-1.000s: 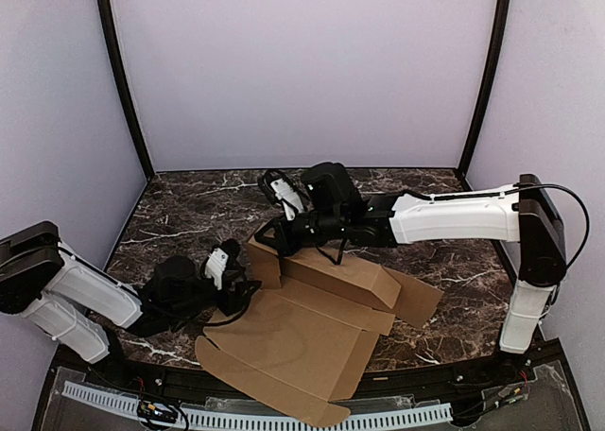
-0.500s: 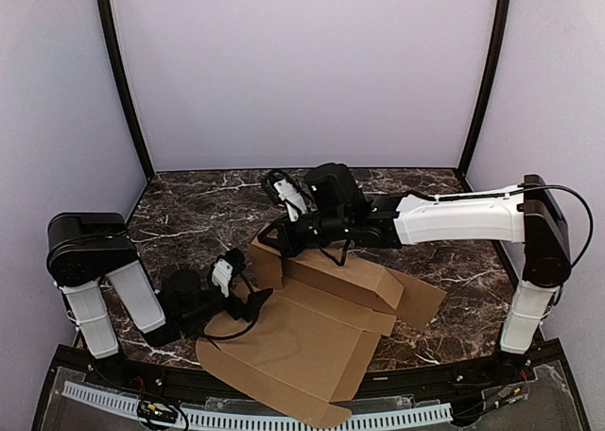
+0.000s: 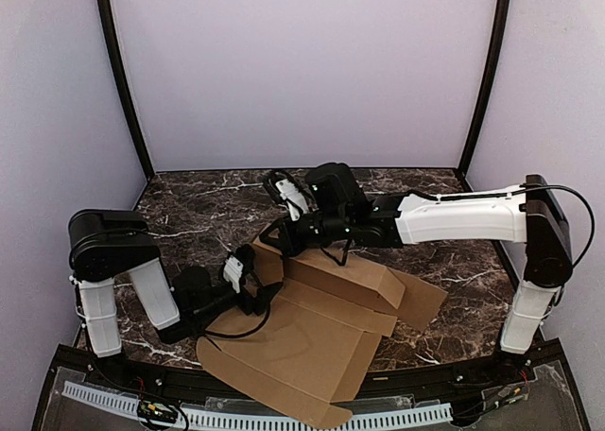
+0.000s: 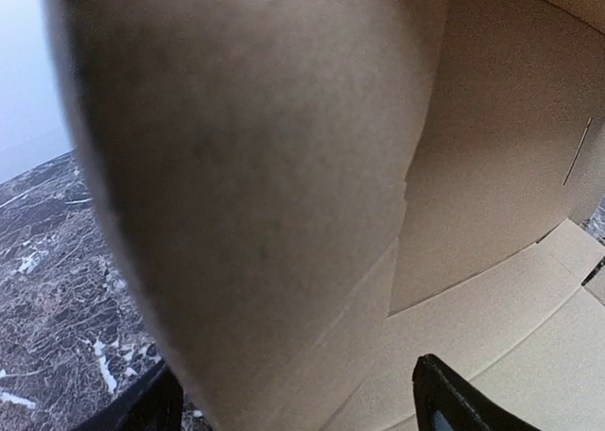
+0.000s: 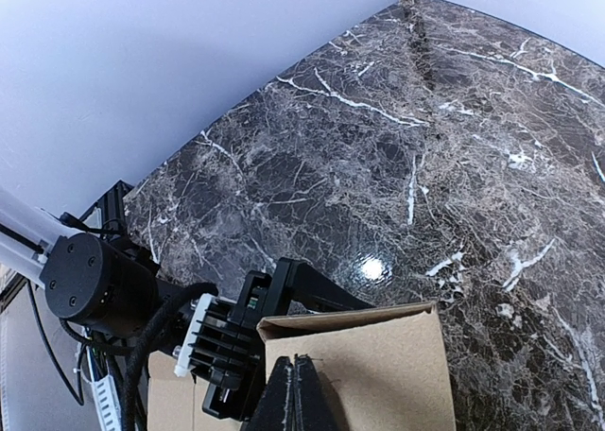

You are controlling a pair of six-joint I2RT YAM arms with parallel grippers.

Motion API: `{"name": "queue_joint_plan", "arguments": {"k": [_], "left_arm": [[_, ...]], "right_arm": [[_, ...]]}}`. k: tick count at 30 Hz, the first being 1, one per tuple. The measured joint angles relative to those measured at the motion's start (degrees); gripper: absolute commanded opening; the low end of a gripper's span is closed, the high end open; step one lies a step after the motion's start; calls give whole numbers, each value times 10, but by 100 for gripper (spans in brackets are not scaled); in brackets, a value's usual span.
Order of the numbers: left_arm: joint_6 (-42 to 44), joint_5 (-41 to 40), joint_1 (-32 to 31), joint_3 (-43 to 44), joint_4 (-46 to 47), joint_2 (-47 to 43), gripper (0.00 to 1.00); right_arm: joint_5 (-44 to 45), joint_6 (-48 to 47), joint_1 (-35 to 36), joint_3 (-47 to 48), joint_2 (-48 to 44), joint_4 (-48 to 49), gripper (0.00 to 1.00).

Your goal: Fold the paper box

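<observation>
Paper box lies part-folded on the dark marble counter, from the centre to the near edge. A broad panel lies flat, a long panel is raised behind it, and a short flap stands upright at the left end. Right end effector is at that flap, its fingers pressed together on the flap's top edge. Left end effector sits low at the box's left side. Its fingers are spread wide with a blurred cardboard flap between them, unclamped.
</observation>
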Motion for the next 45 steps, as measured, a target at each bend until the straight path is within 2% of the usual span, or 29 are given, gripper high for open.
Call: {"name": "queue_joint_plan", "arguments": {"k": [5,11,12,16,18,19,22,25,32,40,45], "left_arm": [[-6,8,8,7,1,6,53],[-12,18,18,9,5,7,7],[-13,18,20,10,5,8,2],[-14,18,27,15,5,11,1],[-14,20,27,16,5,12,4],[-14,21,27,16,5,12,12],[-16,24,27,16,5,12,22],[-17,28,27,19,5,12,39],[-20,32,27,28,-1,12,65],[-13,32,27,29,-7,12,73],[-13,31,27,26,-39,18,73]], "right_arm": [[3,0,0,0,-1,-2,0],[3,0,0,0,-1,-4,0],[2,0,0,0,-1,-6,0],[2,1,1,0,-3,-10,0],[2,2,2,0,-3,-10,0],[2,2,3,0,-3,-10,0],[2,2,3,0,-3,-10,0],[3,3,3,0,-4,-10,0],[8,3,3,-2,-6,-11,0],[13,3,3,-8,-10,-10,0],[16,3,3,-10,-12,-9,0]]}}
